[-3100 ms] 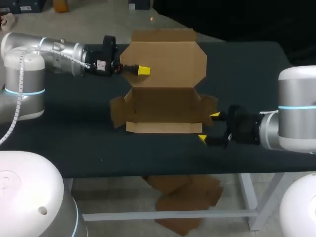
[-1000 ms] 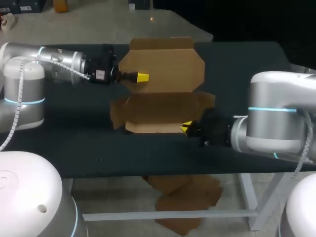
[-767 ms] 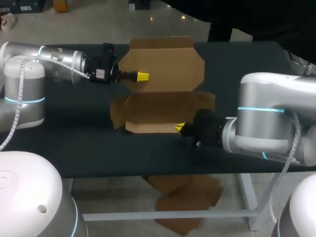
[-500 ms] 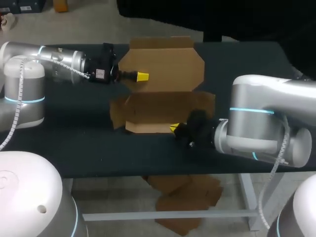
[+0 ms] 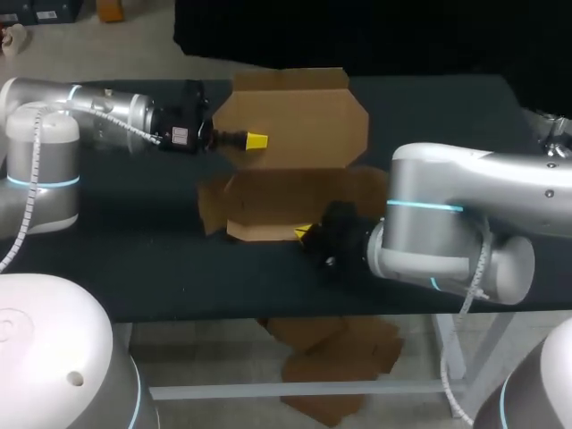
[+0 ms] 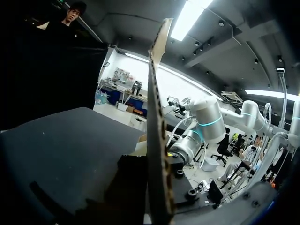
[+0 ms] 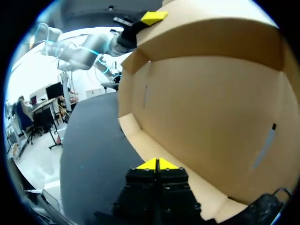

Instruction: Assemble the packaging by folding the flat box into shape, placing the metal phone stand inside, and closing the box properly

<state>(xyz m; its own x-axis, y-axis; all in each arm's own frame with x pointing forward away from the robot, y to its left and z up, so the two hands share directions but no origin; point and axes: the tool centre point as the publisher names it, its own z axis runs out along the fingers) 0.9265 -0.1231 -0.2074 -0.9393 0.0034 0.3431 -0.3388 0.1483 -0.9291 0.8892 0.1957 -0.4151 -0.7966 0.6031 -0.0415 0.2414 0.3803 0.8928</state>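
On the tabletop [image 5: 134,268], the half-folded box [image 5: 295,192] sits open. Our left hand [image 5: 256,139] grasps the left edge of its raised lid [image 5: 299,121]; our right hand [image 7: 158,164], clenched empty, is just beside the box's front wall.

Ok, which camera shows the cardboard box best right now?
The head view: nearly the whole box shows, flaps and open lid included. The left wrist view catches only one panel edge-on; the right wrist view only its inner walls, close up.
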